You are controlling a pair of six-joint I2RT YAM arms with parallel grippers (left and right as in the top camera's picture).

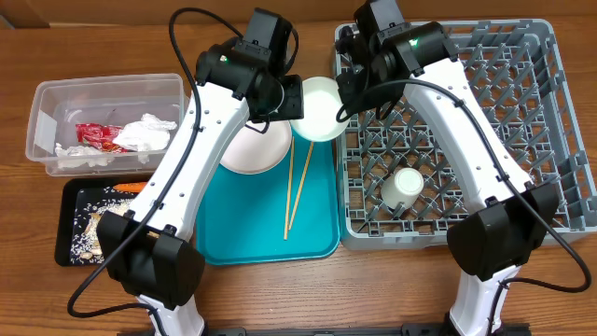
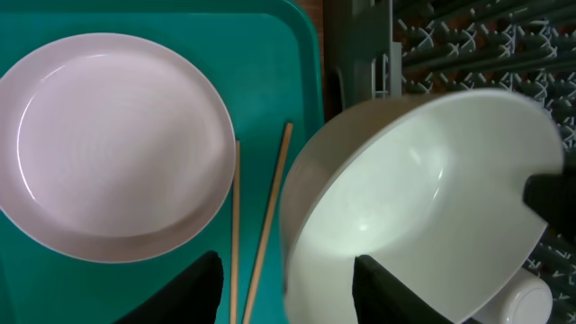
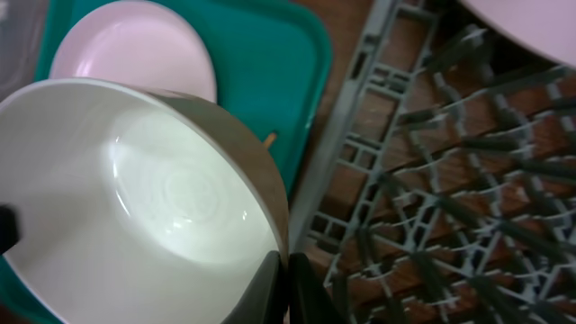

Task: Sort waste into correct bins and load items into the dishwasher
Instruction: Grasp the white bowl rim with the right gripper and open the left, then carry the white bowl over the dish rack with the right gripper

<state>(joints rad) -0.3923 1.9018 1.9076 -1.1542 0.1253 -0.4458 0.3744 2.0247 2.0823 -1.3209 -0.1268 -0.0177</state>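
Observation:
A white bowl (image 1: 317, 107) hangs tilted over the gap between the teal tray (image 1: 252, 233) and the grey dish rack (image 1: 485, 121). My right gripper (image 3: 286, 288) is shut on its rim (image 3: 162, 198). My left gripper (image 2: 288, 288) is open, with one finger inside the bowl (image 2: 423, 198) and the other outside the rim. A white plate (image 1: 252, 149) and the chopsticks (image 1: 297, 187) lie on the teal tray. They also show in the left wrist view, the plate (image 2: 117, 144) to the left of the chopsticks (image 2: 261, 216). A small white cup (image 1: 407, 184) stands in the rack.
The clear tub (image 1: 47, 103) at the left holds a red wrapper (image 1: 93, 135) and white tissue (image 1: 145, 133). The black tray (image 1: 70, 224) in front of it holds a carrot (image 1: 129, 188) and food scraps (image 1: 91, 233). The rack's upright pegs (image 3: 432, 180) lie just right of the bowl.

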